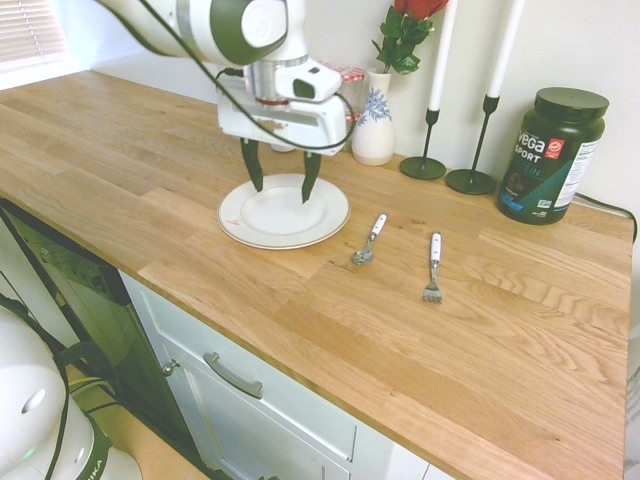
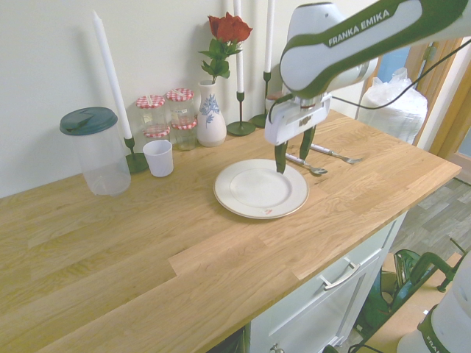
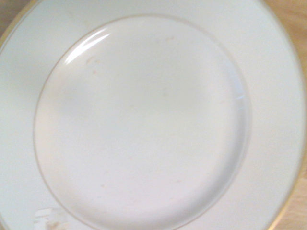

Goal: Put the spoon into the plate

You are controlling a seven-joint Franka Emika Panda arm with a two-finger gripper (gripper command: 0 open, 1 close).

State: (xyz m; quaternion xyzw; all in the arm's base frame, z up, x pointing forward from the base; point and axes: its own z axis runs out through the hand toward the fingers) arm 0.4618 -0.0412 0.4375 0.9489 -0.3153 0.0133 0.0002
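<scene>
The gripper (image 1: 281,174) hangs above the plate (image 1: 325,226), pointing straight down, its dark fingers spread apart and holding nothing. The spoon (image 1: 367,241) lies on the wooden table (image 1: 480,330) just beside the plate, bowl end toward the table's front edge, with a white-handled fork (image 1: 434,267) near it. The wrist view shows only the plate (image 3: 288,96).

Plate (image 1: 284,213) cream-white, thin darker rim line. Spoon (image 1: 366,241) white handle, silver bowl. Fork (image 1: 434,266) white handle. Vase (image 1: 374,128) white, blue floral print; red rose (image 2: 229,28). Jars (image 2: 166,112) red-white checked lids. Countertop (image 1: 480,330) light wood.
</scene>
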